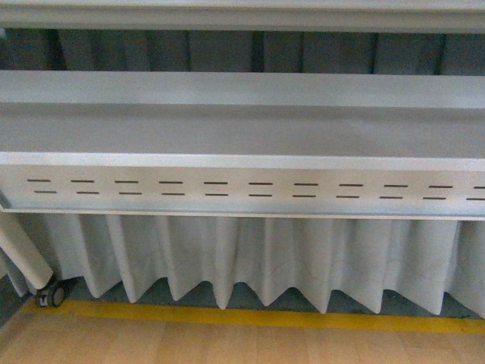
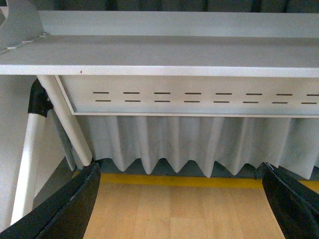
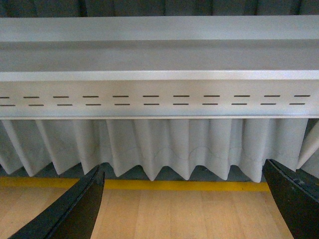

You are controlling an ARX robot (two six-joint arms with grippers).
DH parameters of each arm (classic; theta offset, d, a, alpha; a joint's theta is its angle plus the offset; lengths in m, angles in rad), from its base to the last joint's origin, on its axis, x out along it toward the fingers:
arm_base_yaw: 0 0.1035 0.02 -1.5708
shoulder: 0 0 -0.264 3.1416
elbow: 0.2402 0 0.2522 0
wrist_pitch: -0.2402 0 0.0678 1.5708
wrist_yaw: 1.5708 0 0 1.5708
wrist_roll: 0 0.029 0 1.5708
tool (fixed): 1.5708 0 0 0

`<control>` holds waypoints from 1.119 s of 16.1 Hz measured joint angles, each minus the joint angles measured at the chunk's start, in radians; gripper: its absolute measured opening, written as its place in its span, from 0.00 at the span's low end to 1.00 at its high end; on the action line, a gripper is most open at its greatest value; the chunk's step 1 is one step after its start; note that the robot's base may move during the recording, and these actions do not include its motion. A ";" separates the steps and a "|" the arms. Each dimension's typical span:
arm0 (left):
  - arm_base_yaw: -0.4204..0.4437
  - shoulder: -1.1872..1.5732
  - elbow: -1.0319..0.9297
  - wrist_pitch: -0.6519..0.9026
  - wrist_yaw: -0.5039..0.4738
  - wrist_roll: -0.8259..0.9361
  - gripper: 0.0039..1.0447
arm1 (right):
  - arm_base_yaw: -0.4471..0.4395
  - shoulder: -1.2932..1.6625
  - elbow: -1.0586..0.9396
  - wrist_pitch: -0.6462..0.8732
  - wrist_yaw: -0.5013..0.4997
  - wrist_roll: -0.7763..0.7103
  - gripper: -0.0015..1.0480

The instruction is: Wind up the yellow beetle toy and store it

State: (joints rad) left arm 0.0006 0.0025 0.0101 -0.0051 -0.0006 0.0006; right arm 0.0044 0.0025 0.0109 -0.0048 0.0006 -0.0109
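The left gripper [image 2: 179, 201] has its jaws spread wide with nothing between them; its two black fingers [image 2: 67, 211] show only at the lower corners of the left wrist view, and bare wooden floor [image 2: 174, 214] fills the gap. The right gripper [image 3: 184, 201] is released in the same way; its black fingers [image 3: 75, 211] stand far apart over the same light floor and grasp nothing. The yellow beetle toy shows in none of the three views, so its place cannot be told.

Beyond both grippers a yellow stripe [image 2: 184, 180] runs across the floor along the foot of a white pleated curtain [image 2: 189, 142]. The curtain hangs beneath a pale slotted panel [image 2: 199, 84] with two rows of short dark slots; above the panel lies a flat grey shelf [image 2: 164, 55]. In the left wrist view a white slanted leg [image 2: 67, 124] comes down from under the shelf's end towards the floor; just beside it stands a white post [image 2: 27, 164] with a black joint at its top.

The front view shows the shelf, panel, curtain and stripe head-on. At its lower left a small black caster wheel [image 1: 49, 294] sits at the foot of a white leg, beside the stripe; behind the shelf hangs a dark grey drape [image 1: 227, 49].
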 joint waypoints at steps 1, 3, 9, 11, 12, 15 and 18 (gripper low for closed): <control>0.000 0.000 0.000 0.000 0.000 0.000 0.94 | 0.000 0.000 0.000 0.000 0.000 0.000 0.94; 0.000 0.000 0.000 0.000 0.000 0.000 0.94 | 0.000 0.000 0.000 0.000 0.000 0.000 0.94; 0.000 0.000 0.000 0.000 0.000 0.000 0.94 | 0.000 0.000 0.000 0.000 0.000 0.000 0.94; 0.000 0.000 0.000 0.000 0.000 0.000 0.94 | 0.000 0.000 0.000 0.000 0.000 0.000 0.94; 0.000 0.000 0.000 0.000 0.000 0.000 0.94 | 0.000 0.000 0.000 0.000 0.000 0.000 0.94; 0.000 0.000 0.000 0.000 0.000 0.000 0.94 | 0.000 0.000 0.000 -0.001 0.000 0.000 0.94; 0.000 0.000 0.000 -0.001 0.000 0.000 0.94 | 0.000 0.000 0.000 -0.002 -0.001 0.000 0.94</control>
State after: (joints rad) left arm 0.0006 0.0025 0.0101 -0.0059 -0.0006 0.0006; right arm 0.0044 0.0025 0.0109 -0.0067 -0.0002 -0.0105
